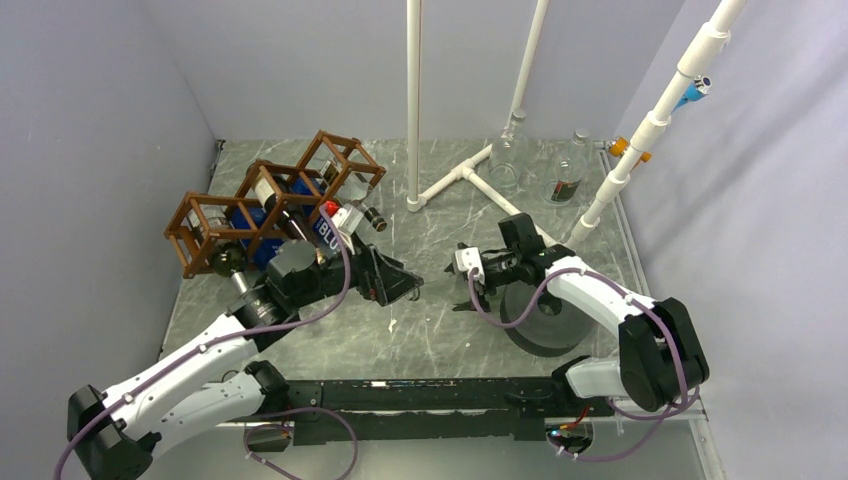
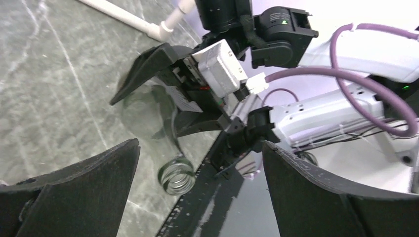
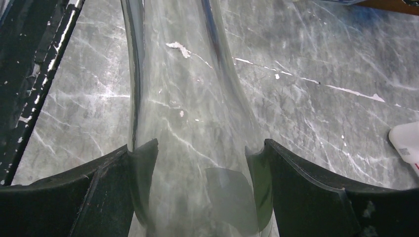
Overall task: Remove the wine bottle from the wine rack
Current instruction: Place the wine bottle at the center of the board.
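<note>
Glass wine bottle (image 3: 188, 89), clear, smooth, tapering, is pinched in right claw (image 3: 207, 148); left claw (image 2: 200, 145) spread; brown stick-lattice wine rack (image 1: 270, 205) upper left.

Clear, glossy glass bottle (image 3: 195, 138); brown wooden wine rack (image 1: 268, 196) (matt finish)

White letters "BLU" on the blue label (image 1: 325, 233) of a blue bottle (image 1: 290, 222) lying in the wine rack (image 1: 205, 199); the rest of the word is cut off. Dark-and-red label (image 1: 565, 189) on a clear bottle (image 1: 572, 160) at the back, too small to read. Wrist views: nothing legible.
</note>
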Robot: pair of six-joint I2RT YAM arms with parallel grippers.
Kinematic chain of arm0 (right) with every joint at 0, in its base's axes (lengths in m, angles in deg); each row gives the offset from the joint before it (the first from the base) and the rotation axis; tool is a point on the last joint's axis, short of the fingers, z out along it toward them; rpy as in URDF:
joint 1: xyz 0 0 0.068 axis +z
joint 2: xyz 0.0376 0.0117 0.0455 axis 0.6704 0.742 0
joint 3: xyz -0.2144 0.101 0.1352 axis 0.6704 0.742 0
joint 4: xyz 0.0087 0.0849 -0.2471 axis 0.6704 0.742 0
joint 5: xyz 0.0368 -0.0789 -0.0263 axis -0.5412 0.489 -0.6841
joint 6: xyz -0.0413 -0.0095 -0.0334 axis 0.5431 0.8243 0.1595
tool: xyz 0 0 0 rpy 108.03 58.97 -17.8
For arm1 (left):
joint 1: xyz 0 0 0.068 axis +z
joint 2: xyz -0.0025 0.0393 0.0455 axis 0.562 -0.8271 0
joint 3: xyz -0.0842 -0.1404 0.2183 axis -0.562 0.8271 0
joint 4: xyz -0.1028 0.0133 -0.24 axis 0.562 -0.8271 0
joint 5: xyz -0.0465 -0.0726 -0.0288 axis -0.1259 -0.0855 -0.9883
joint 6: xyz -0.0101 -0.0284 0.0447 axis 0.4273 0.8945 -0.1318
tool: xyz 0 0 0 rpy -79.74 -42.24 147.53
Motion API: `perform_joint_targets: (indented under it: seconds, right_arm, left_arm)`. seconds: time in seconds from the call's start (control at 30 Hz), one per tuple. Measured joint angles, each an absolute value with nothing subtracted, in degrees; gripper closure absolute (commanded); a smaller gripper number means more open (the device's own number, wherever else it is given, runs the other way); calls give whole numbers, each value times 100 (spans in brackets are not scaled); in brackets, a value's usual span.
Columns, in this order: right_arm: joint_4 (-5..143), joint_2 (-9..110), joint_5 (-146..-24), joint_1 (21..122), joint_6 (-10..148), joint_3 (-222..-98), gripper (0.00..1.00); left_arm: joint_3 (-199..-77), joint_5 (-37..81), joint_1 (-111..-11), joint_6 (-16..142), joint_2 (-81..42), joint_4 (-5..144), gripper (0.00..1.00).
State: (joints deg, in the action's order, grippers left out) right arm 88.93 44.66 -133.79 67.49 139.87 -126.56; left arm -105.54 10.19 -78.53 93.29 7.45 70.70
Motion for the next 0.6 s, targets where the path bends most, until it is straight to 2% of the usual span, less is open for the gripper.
perform_joint_targets:
  seconds: [0.33,0.6]
  right_arm:
    - [8624,4530,-13593,6563,13379,-12656,87]
    - [8331,4541,-13665,6458,12743,-12656,89]
  left_arm:
    - [-9556,2343,-8303,8629,1374,7682,1]
    - [-8799,3268,-8847,8315,1363,9147,1]
